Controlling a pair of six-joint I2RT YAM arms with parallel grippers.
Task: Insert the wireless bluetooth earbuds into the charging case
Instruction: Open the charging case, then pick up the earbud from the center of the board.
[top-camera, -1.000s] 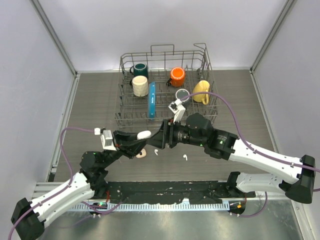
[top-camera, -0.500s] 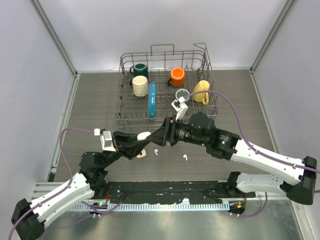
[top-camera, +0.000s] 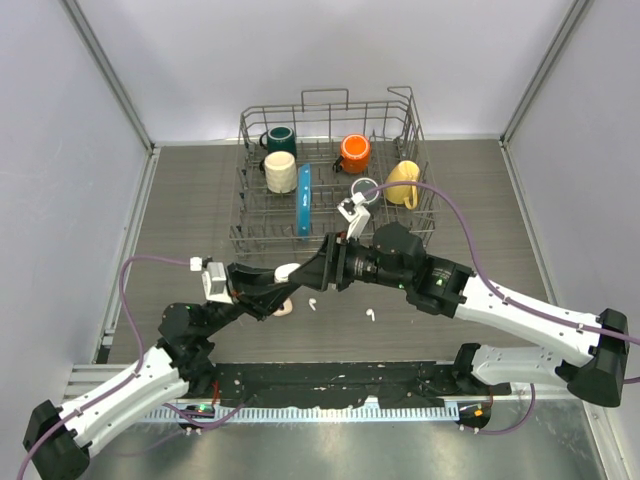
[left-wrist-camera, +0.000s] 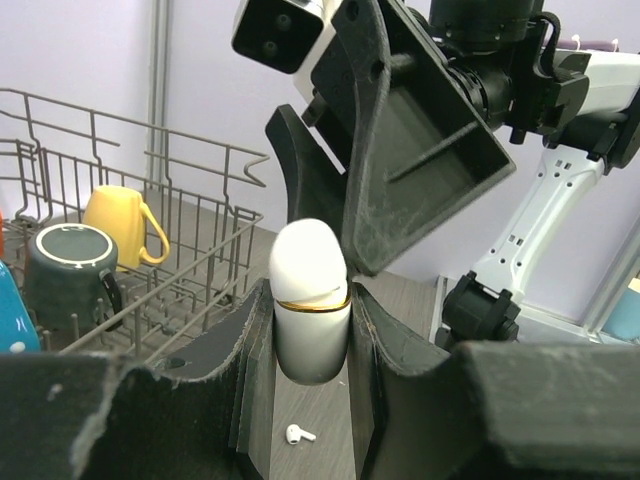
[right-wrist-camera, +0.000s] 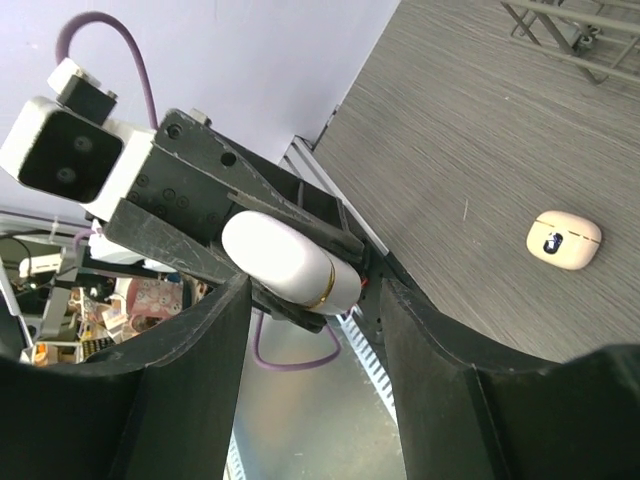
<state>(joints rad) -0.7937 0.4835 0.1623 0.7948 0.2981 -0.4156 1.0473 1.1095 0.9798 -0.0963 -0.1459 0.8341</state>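
Observation:
My left gripper (top-camera: 284, 281) is shut on a white charging case (top-camera: 288, 268) with a gold band, held upright above the table; the lid is closed. In the left wrist view the case (left-wrist-camera: 311, 330) sits between my left gripper's (left-wrist-camera: 311, 296) jaws. My right gripper (top-camera: 300, 273) is open, its jaws on either side of the case's lid end, not touching it; the right wrist view shows the case (right-wrist-camera: 285, 258) between the right gripper's (right-wrist-camera: 315, 290) jaws. Two white earbuds (top-camera: 311, 302) (top-camera: 369, 314) lie on the table; one shows under the case (left-wrist-camera: 298, 434).
A pink-beige closed case (top-camera: 283, 307) lies on the table under the left gripper, also in the right wrist view (right-wrist-camera: 564, 240). A wire dish rack (top-camera: 250, 205) at the back holds several mugs and a blue plate (top-camera: 304, 200). A metal rail runs along the near edge.
My right gripper has barely moved; its open jaws still straddle the case's lid end. The left gripper and the case have barely moved.

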